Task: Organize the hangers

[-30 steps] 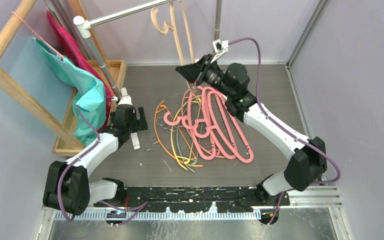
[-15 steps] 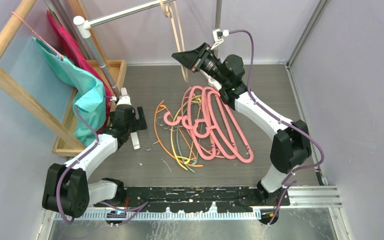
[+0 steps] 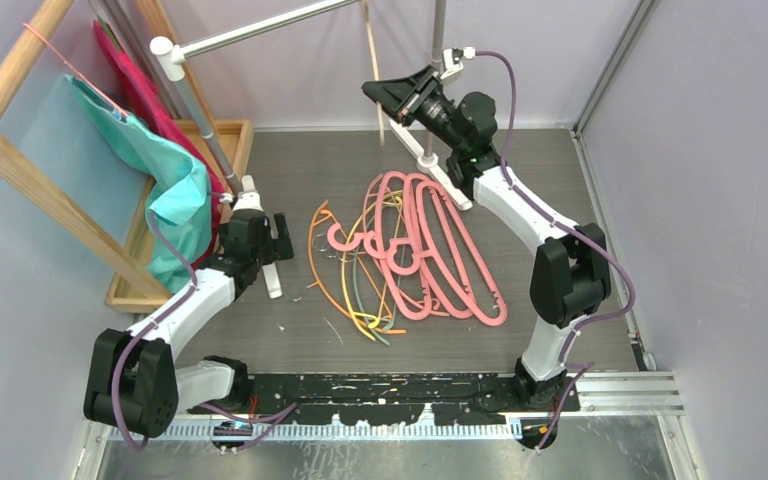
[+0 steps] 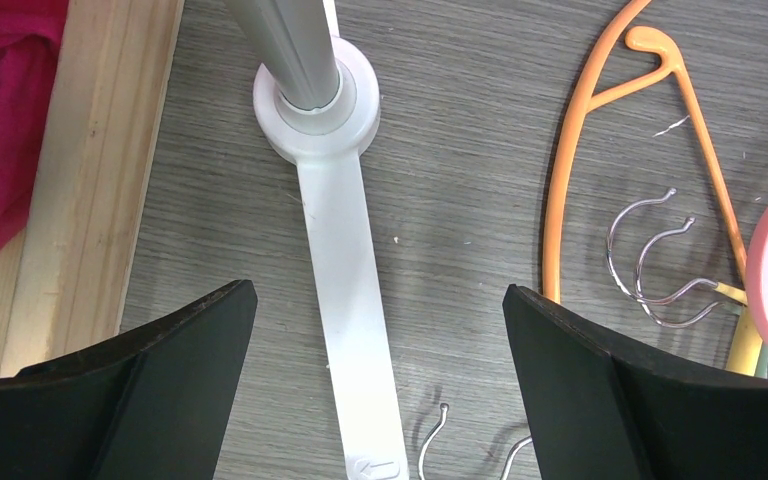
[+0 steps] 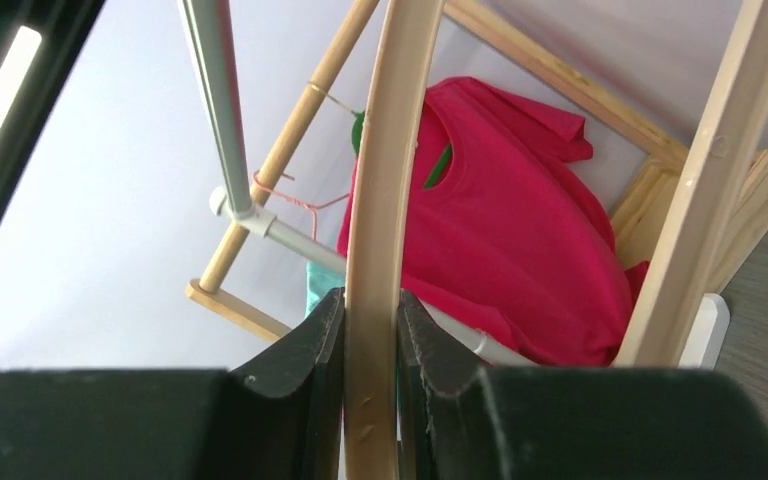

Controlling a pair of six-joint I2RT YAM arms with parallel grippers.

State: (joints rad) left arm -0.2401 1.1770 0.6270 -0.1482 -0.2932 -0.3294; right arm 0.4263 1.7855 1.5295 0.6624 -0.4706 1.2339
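Beige hanger [image 5: 380,200] was clamped between the right gripper's [image 5: 371,310] closed fingers, held up beside the silver rail [image 3: 260,28]. Left gripper [image 4: 375,295] sat wide open, holding nothing, over the rack's white foot [image 4: 345,250]. Thick pink hangers [image 3: 338,238] and a thin orange hanger [image 4: 650,42] lay piled on the grey tabletop [image 3: 290,160] between the 2 arms.

High overview, close wrist views, hangers [image 3: 405,262] shared

One beige hanger [image 5: 380,250], about three thick pink hangers [image 3: 396,262], thin hangers [image 4: 650,41] too tangled to count
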